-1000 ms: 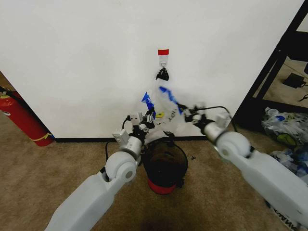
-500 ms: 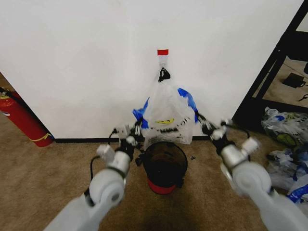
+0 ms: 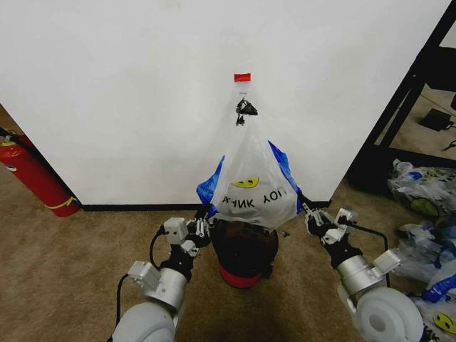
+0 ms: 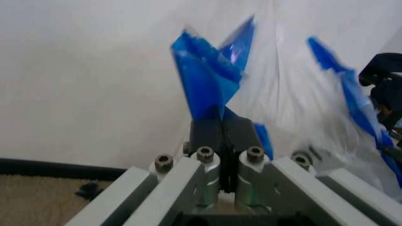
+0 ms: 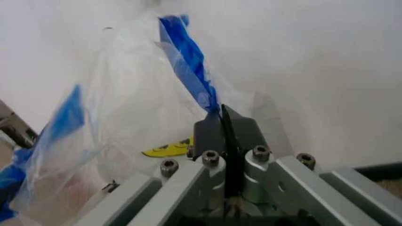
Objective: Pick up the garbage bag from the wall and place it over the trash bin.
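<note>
The garbage bag [image 3: 253, 189] hangs upside down against the wall [image 3: 128, 92], its clear top caught on a black piece hanging from a small hook [image 3: 244, 93] under a red tape strip [image 3: 242, 77]. Its mouth is spread low, directly above the trash bin [image 3: 244, 253], and the bag's lower edge reaches the bin's rim. The yellow smiley face and black lettering read inverted across the front.

The left end effector [image 3: 203, 226] sits at the bag's lower left corner, just beside the bin's left rim. In the left wrist view its fingers [image 4: 210, 136] are pressed together on a blue handle [image 4: 204, 77], which stands up out of the closed tips.

The right end effector [image 3: 308, 212] is at the bag's lower right corner, a little higher and farther out from the bin than the left one. In the right wrist view its fingers [image 5: 242, 134] are likewise clamped flat on the other blue handle [image 5: 185, 59], with translucent film spreading away from the tips.

A red fire extinguisher [image 3: 32, 174] leans against the wall well to the left, and similar bags [image 3: 424, 192] lie heaped on the carpet at the right.
</note>
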